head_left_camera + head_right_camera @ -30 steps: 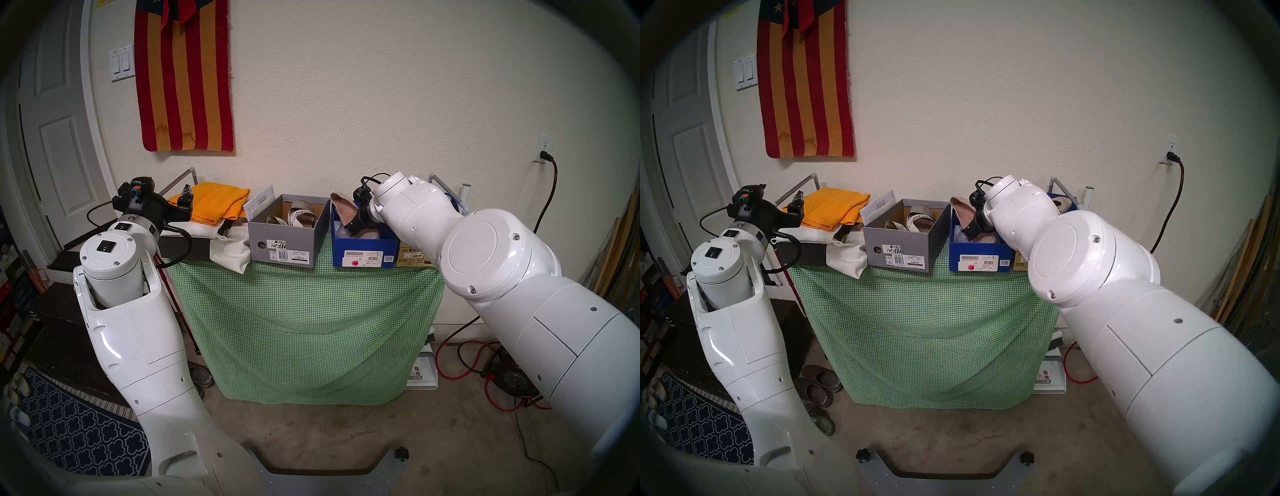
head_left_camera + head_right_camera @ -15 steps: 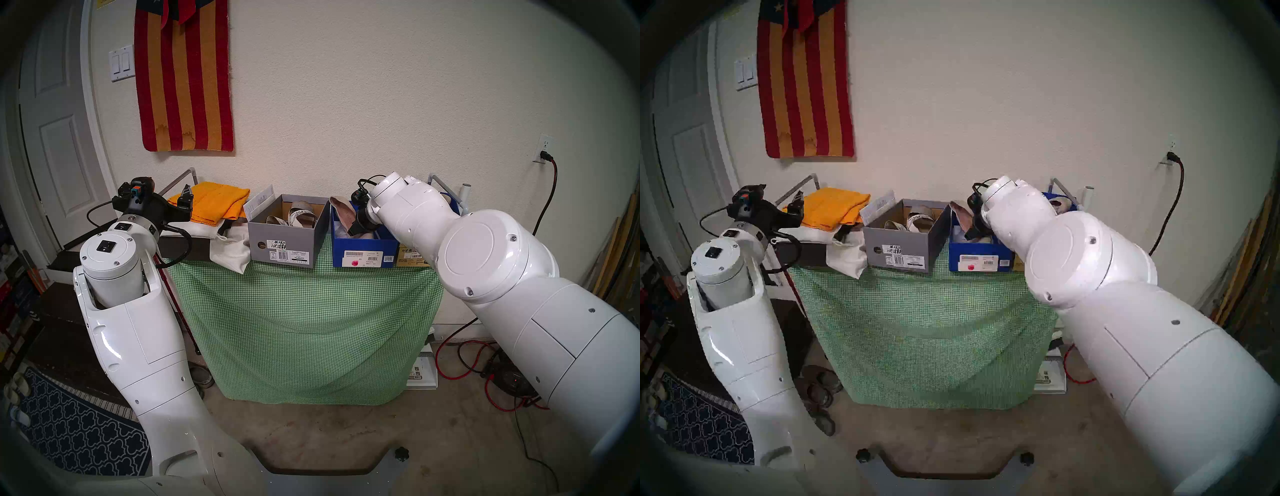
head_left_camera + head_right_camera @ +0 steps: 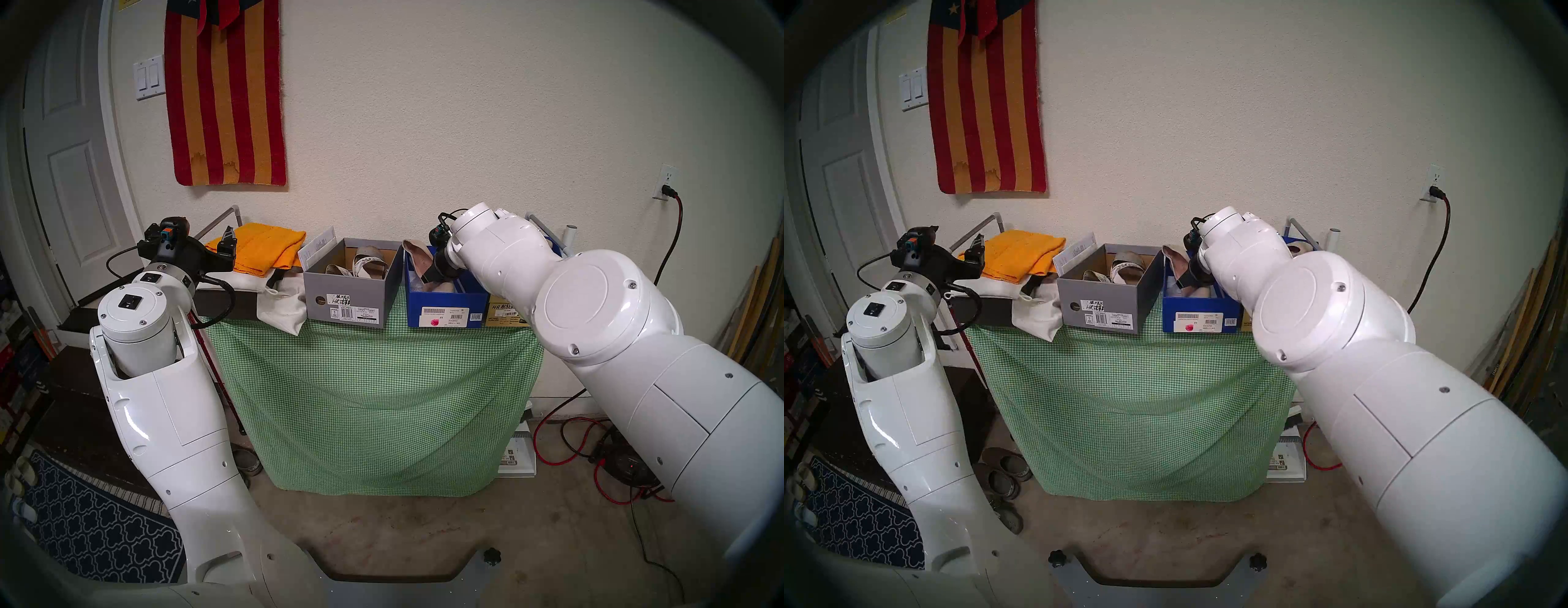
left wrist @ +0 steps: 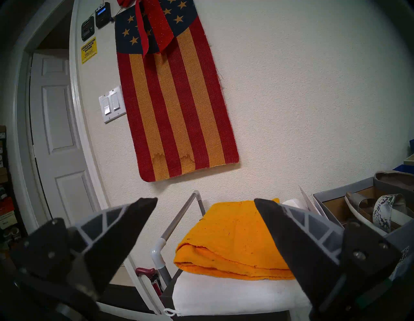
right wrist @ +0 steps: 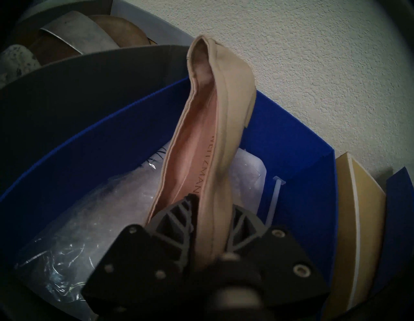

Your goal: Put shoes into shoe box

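My right gripper [image 3: 427,278] is shut on a beige ballet flat [image 3: 418,257], holding it tilted inside the open blue shoe box [image 3: 445,308]. In the right wrist view the gripper [image 5: 214,201] pinches the flat's [image 5: 208,134] side, its far end rising above the blue box's [image 5: 302,179] rim over clear plastic wrap. Two strappy sandals [image 3: 365,261] lie in the grey shoe box [image 3: 345,297] to the left. My left gripper [image 3: 227,244] is open and empty beside the orange towel [image 3: 267,250]; the left wrist view [image 4: 205,200] shows the same. The other flat is hidden.
A white cloth bag [image 3: 284,305] hangs over the green checked table cloth [image 3: 377,403]. A tan box [image 3: 505,316] stands right of the blue one. Dark clogs [image 3: 1004,471] lie on the floor at the table's left. Cables [image 3: 594,446] lie at right.
My right arm has shifted a little left and the flat has tipped slightly lower in the blue box. The left arm has not moved.
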`<state>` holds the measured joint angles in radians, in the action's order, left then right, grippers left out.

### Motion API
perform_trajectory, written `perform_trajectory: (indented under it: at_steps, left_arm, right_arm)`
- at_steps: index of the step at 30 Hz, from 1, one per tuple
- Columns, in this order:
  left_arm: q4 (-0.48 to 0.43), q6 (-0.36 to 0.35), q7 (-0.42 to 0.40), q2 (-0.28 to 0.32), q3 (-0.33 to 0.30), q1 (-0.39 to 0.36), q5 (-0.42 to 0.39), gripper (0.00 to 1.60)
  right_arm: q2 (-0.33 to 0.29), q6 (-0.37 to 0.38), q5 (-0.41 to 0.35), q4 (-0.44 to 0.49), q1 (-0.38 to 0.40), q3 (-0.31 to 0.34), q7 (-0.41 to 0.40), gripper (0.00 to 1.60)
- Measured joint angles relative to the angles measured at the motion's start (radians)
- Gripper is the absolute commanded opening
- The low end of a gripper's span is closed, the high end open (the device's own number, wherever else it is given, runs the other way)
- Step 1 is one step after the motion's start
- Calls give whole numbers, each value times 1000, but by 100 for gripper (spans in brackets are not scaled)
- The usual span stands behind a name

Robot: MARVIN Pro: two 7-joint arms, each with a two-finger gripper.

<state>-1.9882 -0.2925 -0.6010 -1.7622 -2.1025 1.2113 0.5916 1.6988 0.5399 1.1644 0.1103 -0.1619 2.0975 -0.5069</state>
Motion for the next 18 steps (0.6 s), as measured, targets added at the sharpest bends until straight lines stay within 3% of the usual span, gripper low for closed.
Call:
perform_trajectory:
  at_steps: [18]
  left_arm:
    - [0, 2, -4, -4, -3, -2, 4, 160]
  right_arm:
    - [19, 176, -60, 19, 11, 99, 39, 0]
